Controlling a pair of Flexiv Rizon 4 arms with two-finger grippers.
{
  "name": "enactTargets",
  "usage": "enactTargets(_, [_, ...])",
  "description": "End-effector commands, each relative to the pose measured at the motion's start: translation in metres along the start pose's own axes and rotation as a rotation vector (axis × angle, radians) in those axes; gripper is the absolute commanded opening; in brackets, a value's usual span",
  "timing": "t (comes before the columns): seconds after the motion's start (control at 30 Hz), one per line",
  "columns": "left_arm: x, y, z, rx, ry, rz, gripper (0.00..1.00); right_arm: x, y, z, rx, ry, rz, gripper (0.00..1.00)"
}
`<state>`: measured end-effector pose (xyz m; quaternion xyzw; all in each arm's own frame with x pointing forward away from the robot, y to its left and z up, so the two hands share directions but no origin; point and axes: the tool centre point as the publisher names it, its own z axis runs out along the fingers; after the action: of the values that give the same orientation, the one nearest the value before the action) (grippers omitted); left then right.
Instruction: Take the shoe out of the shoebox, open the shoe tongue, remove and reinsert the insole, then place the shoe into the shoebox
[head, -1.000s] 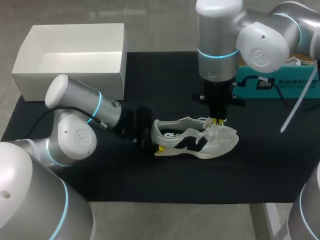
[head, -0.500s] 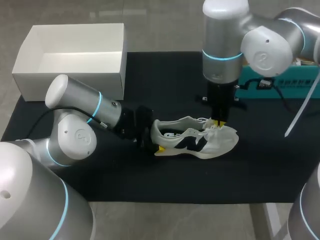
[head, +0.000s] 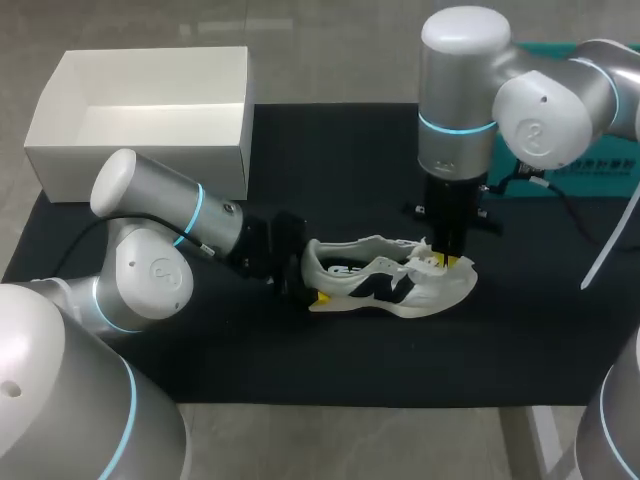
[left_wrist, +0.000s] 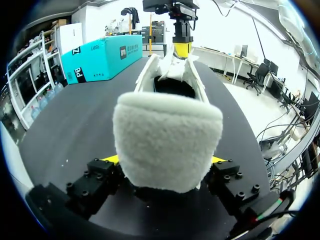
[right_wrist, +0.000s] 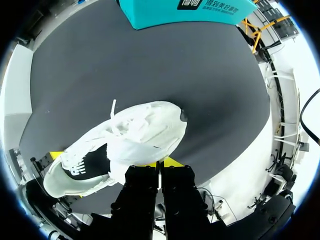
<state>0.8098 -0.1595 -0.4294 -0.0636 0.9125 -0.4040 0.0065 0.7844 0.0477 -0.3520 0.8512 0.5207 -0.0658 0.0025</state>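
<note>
The left end effector (head: 300, 282) is clamped on the heel of the shoe (head: 385, 285). In the left wrist view the fleecy heel collar fills the space between its two fingers (left_wrist: 111, 160), which press in from either side. The left arm comes in low over the tabletop (head: 330, 170), its forearm nearly level and its wrist pointing along the length of the shoe. The shoe stands on its sole on the black tabletop, its toe pointing away from this end effector.

The right end effector (head: 448, 262) is at the far end of the shoe, its fingers drawn almost together and pinched on the shoe tongue (right_wrist: 122, 160). The white flap covers one yellow tip in the right wrist view. The right arm hangs straight down over the shoe's forefoot, its wrist vertical. The laces lie loose just beside these fingers.

The white shoebox (head: 140, 165) stands open behind the left arm, well apart from both end effectors. A teal box (left_wrist: 102, 55) lies beyond the right end effector.
</note>
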Motion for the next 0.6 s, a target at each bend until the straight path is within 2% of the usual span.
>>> enactTargets(0.03, [-0.001,0.001,0.001,-0.002,0.000,0.000,0.00,-0.004,0.003,0.011,0.016,0.005,0.011,0.00])
enactTargets(0.33, [-0.001,0.001,0.001,-0.002,0.000,0.000,0.00,-0.007,0.006,0.025,0.052,-0.005,0.010,0.00])
enactTargets(0.37, [-0.001,0.001,0.001,-0.002,0.000,0.000,0.00,-0.007,0.006,0.026,0.056,-0.002,0.010,0.07])
enactTargets(0.4, [-0.001,0.001,0.001,-0.002,0.000,0.000,0.00,-0.007,0.006,0.027,0.058,-0.001,0.010,0.38])
enactTargets(0.43, [-0.001,0.001,0.001,-0.002,0.000,0.000,0.00,-0.008,0.006,0.026,0.059,0.000,0.010,0.50])
enactTargets(0.47, [-0.001,0.001,0.001,-0.002,0.000,0.000,0.00,-0.010,0.005,0.024,0.058,0.003,0.014,1.00])
enactTargets(0.6, [-0.001,0.001,0.001,-0.002,0.000,0.000,0.00,-0.017,0.001,0.011,0.040,-0.007,0.037,1.00])
